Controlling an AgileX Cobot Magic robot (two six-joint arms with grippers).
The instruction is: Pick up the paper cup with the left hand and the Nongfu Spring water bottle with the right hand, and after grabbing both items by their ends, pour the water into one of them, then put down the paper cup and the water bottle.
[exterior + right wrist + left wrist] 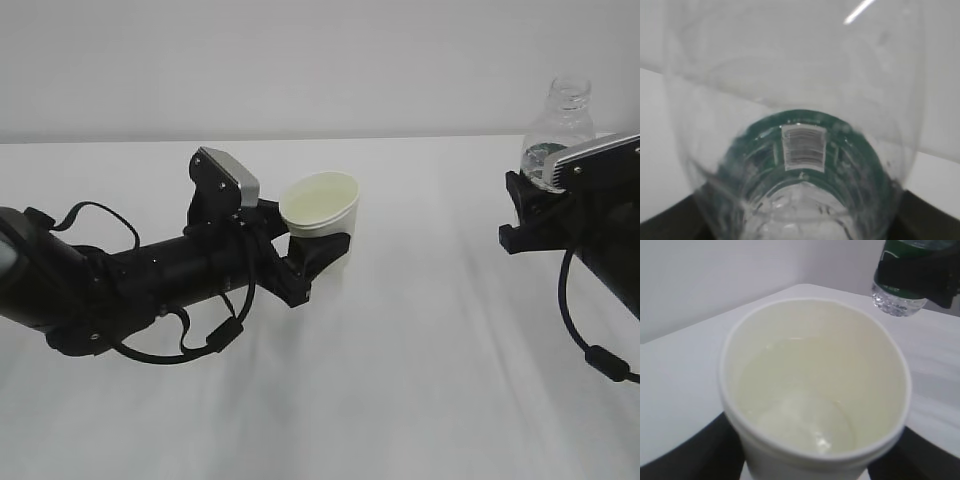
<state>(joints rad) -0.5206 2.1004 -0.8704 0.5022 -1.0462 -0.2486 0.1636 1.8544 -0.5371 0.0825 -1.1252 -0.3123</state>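
The white paper cup (pixel 322 203) is held a little left of the table's middle with my left gripper (pixel 325 248) shut on its lower wall. In the left wrist view the paper cup (pixel 815 390) fills the frame, and clear water (pixel 795 407) lies in its bottom. Black fingers (pixel 687 455) flank the cup on both sides. At the far right the Nongfu Spring water bottle (pixel 563 125) stands upright with its neck open, and my right gripper (pixel 535 198) is shut on its lower half. Its green label (pixel 800 145) shows through the clear bottle (pixel 790 75) in the right wrist view.
The white tabletop (pixel 420 380) stretches between the two arms, with a plain pale wall behind it. A black cable (pixel 585 345) loops down from the right arm. In the left wrist view the bottle's ribbed base (pixel 897 297) hangs at the top right.
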